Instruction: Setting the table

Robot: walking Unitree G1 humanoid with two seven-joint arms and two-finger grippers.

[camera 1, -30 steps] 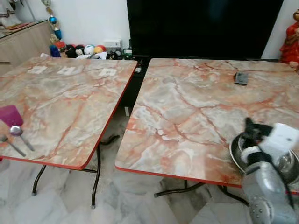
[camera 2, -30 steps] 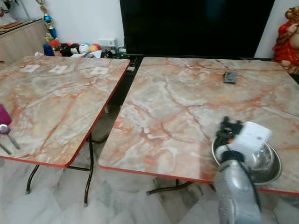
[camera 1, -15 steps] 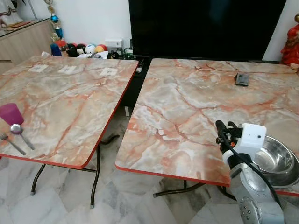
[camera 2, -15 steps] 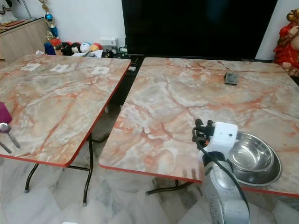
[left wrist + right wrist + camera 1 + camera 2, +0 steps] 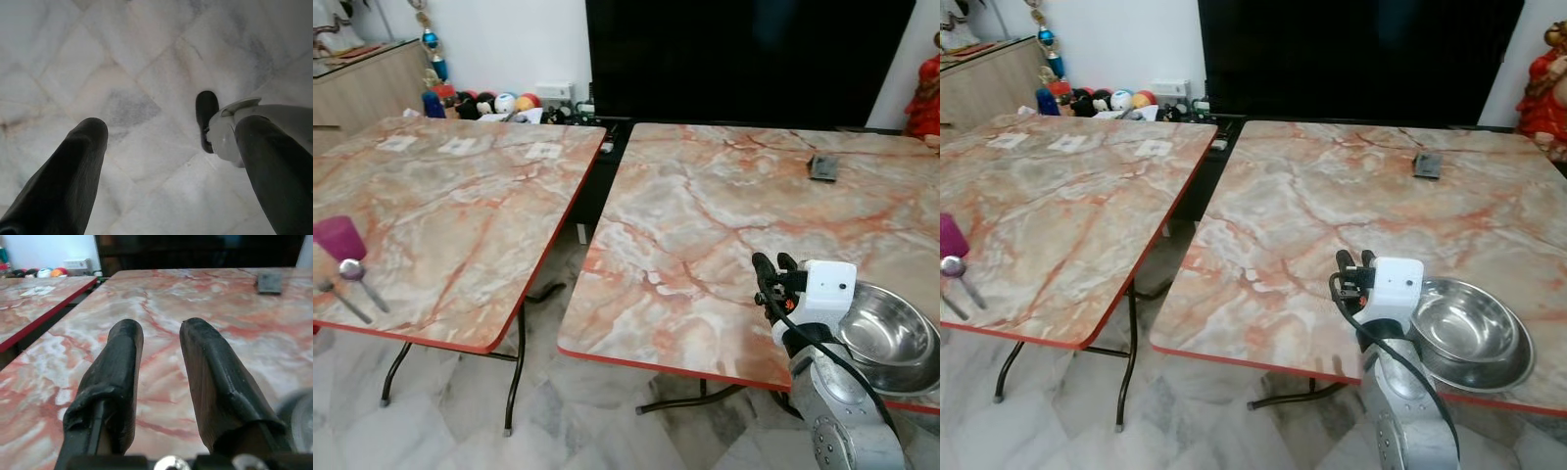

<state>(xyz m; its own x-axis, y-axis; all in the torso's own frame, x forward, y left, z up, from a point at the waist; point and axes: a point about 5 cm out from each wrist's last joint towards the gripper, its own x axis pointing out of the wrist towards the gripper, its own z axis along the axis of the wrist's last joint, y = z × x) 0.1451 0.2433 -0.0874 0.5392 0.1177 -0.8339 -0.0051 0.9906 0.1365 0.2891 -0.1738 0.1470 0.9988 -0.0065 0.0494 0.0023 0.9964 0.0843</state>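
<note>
A steel bowl (image 5: 891, 338) sits on the right marble table (image 5: 705, 215) near its front right corner. My right gripper (image 5: 771, 266) hovers just left of the bowl, low over the tabletop. Its fingers (image 5: 124, 340) are open with nothing between them, and the bowl's rim shows at the edge of the right wrist view. On the left table (image 5: 450, 206), near the front left, stand a purple cup (image 5: 337, 237), a spoon and a fork (image 5: 352, 279). My left gripper (image 5: 176, 129) hangs open over the floor.
A gap with black table legs (image 5: 514, 377) separates the two tables. A dark remote (image 5: 820, 166) lies at the far side of the right table. Three paper cards (image 5: 460, 147) lie on the left table. A black TV (image 5: 744, 49) and toys (image 5: 499, 102) stand behind.
My right gripper has drawn back leftward from the bowl's rim, and the whole bowl now shows. The bowl rests on the table.
</note>
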